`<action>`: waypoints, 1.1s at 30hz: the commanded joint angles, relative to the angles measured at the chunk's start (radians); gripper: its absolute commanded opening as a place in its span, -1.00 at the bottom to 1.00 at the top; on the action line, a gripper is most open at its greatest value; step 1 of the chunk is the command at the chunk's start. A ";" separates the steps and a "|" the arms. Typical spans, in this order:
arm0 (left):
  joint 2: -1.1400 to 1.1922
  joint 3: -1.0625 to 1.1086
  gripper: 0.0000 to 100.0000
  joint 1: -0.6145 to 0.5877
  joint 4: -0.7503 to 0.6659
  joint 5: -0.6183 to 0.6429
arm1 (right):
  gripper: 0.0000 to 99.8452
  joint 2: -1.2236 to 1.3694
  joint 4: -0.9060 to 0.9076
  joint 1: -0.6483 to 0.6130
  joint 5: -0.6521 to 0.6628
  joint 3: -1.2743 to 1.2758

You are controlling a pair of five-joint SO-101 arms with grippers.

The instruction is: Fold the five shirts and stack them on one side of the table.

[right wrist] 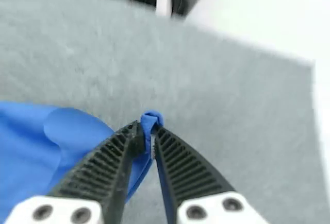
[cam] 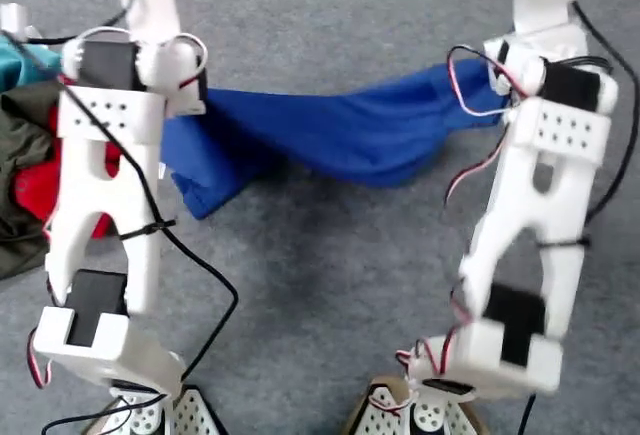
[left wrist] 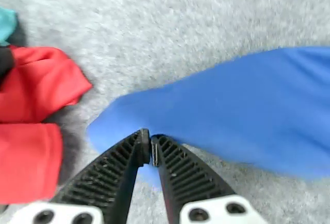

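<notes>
Desk (cam: 330,285) with a grey, carpet-like top runs across the whole high view. Across its far half a blue shirt (cam: 350,135) is drawn out in a long, loosely bunched band from one arm to the other. The band sags a little in the middle, and one corner droops to the desk near the left arm (cam: 100,175). That white arm stands over the left side, its wrist above the shirt's left end. The right arm (cam: 540,185) stands over the right side, its wrist at the shirt's right end.

Beside the left arm, at the desk's left edge, lies an unfolded heap. A dark shirt is lowest in the high view, a red shirt lies crumpled against it, and a teal shirt (cam: 15,60) shows at the far end. The left wrist view shows the red shirt near the blue shirt but apart from it, with grey desk between them.

The left gripper (left wrist: 150,151) has its black ribbed fingers clenched on the edge of the blue shirt. The right gripper (right wrist: 149,137) has its fingers pinched on a small bunched fold of the same shirt, which pokes out just past the tips.
</notes>
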 commanded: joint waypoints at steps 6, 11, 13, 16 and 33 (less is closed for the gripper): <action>-0.099 -0.316 -0.96 -0.060 0.120 -0.072 | -1.00 -0.463 0.068 -0.021 0.025 -0.070; -0.298 -0.295 -0.96 -0.086 0.120 -0.077 | -1.00 -0.661 0.052 -0.027 0.066 -0.074; -0.387 -0.299 -0.96 -0.098 0.120 -0.077 | -1.00 -0.720 0.035 -0.027 0.063 -0.088; -0.518 -0.304 -0.96 -0.109 0.118 -0.077 | -1.00 -0.776 0.032 -0.027 0.058 -0.143; -0.516 0.184 -0.96 -0.106 -0.127 -0.071 | -1.00 -0.601 -0.009 -0.105 0.031 -0.275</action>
